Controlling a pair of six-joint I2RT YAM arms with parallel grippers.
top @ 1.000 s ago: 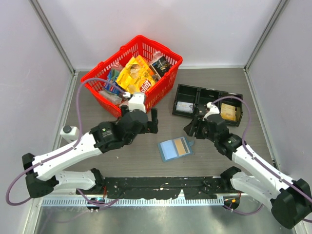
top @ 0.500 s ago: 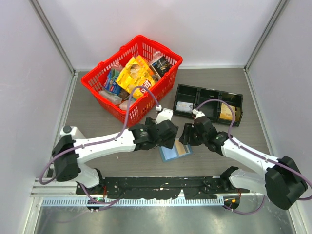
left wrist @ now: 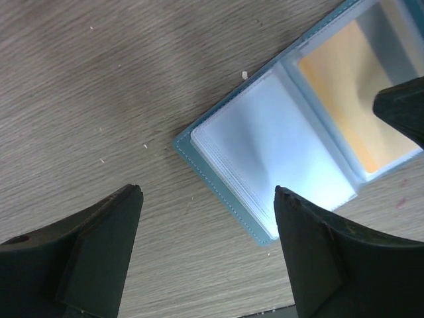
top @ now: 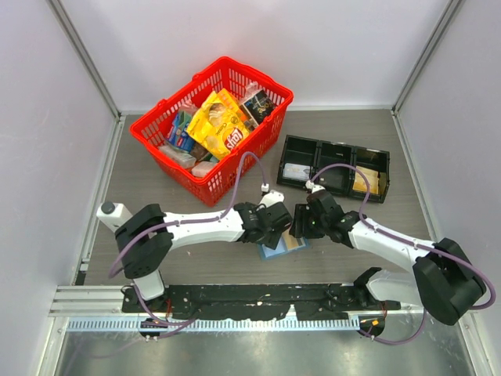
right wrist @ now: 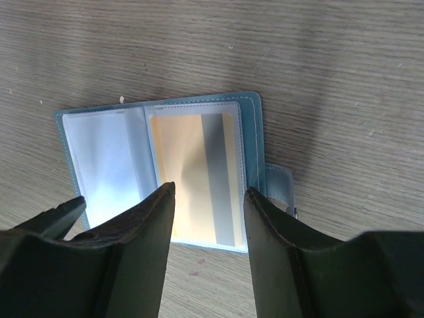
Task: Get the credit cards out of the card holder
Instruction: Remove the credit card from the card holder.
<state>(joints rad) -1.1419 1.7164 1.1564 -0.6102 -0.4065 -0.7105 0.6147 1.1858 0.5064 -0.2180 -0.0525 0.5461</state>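
Card holder point(right wrist: 250, 126) lies open on bench point(right wrist: 331, 53) under left hand point(left wrist: 207, 199) & right hand point(right wrist: 209, 192), left spread wide, right half open, both empty; tan credit card point(right wrist: 189, 165) in its right half prob. thin, stiff, slick, so pinch edge, slide out.

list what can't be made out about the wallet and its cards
right wrist: right pincer covers the card holder's lower edge; the card count beneath the top credit card is hidden.
left wrist: that card is cut off by the frame edge.
top external: left pincer and right pincer hide most of it; contact unclear.
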